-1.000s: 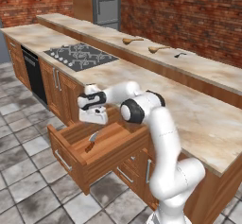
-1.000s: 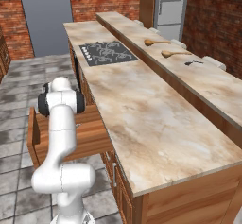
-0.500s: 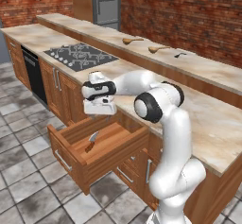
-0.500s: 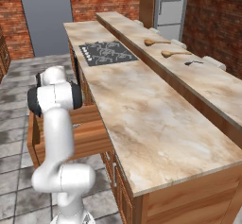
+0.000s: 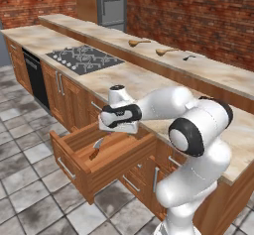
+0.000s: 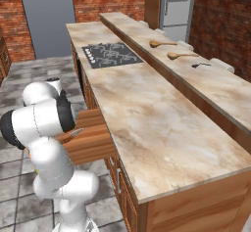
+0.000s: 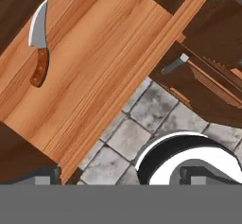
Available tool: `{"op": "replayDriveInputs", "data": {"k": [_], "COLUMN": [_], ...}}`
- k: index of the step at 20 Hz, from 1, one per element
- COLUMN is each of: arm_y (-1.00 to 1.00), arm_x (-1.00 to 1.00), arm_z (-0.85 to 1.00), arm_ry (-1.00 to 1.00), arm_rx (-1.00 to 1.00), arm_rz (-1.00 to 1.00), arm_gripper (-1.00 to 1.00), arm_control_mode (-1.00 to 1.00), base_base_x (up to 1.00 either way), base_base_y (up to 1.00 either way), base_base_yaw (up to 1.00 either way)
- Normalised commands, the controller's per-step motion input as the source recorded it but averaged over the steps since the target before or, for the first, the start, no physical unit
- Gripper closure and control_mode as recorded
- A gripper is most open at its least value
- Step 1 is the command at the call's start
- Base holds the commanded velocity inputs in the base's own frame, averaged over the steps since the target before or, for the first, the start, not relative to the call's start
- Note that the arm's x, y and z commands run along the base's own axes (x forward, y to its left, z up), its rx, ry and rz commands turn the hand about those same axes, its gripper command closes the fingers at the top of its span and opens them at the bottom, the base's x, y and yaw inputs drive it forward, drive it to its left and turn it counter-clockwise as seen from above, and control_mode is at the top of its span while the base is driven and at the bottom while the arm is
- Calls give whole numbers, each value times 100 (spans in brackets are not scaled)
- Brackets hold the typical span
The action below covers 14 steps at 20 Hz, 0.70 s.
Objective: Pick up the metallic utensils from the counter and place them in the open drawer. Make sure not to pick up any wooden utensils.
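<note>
My pincer (image 5: 118,128) hangs released and empty over the open drawer (image 5: 74,160), where the knife (image 7: 38,46) already lies. The silver spoon (image 6: 200,65) sits on the far raised table (image 6: 220,86) (to the right of the wooden spoons (image 6: 179,55)), well away across the table, handle running roughly crosswise.

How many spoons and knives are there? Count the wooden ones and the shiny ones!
Wooden spoons: 2, one beside the other on the back counter
Silver spoon: 1, same counter
Knife: 1, lying in the open drawer
Total: 4
</note>
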Motion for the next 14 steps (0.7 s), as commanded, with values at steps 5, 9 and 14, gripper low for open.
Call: {"op": "replayDriveInputs", "data": {"k": [5, 9, 14], "arm_y": [-23, -9, 0], "arm_x": [-90, -60, -30], "arm_z": [29, 62, 85], "arm_ry": [-12, -3, 1], "arm_rx": [7, 2, -1], "arm_rz": [7, 11, 22], "arm_gripper": [-100, -100, -100], "arm_control_mode": [-100, -100, -100], "base_base_x": [0, 0, 0], "base_base_y": [0, 0, 0], "base_base_yaw": [0, 0, 0]}}
